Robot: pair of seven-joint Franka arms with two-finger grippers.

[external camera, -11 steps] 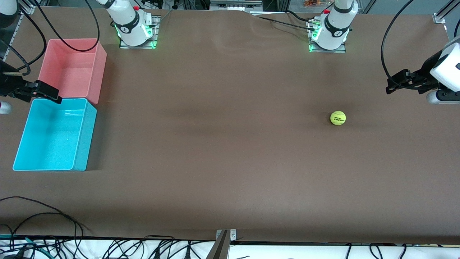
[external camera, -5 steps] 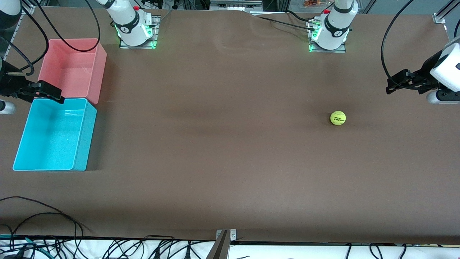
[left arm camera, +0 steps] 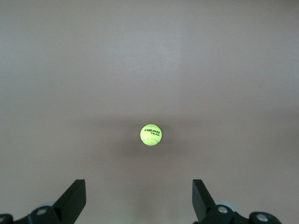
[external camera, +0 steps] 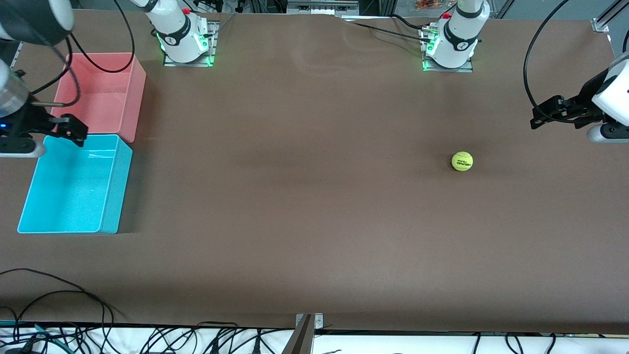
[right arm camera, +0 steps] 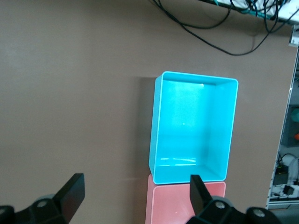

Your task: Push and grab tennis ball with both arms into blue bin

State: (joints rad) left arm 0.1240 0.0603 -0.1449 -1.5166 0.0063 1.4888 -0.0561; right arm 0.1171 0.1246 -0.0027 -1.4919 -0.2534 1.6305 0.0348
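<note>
The tennis ball (external camera: 462,161) lies on the desk near the left arm's end, ahead of the left tool (external camera: 546,114), fingers apart; the right tool (external camera: 69,129), also apart, hangs over the blue bin (external camera: 113,187)

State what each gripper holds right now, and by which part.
Nothing is held. The left gripper and the right gripper are both open and empty; the tennis ball lies free on the table.

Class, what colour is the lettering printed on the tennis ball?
Dark, nearly black, on the yellow-green tennis ball; clearest in the left wrist view.
</note>
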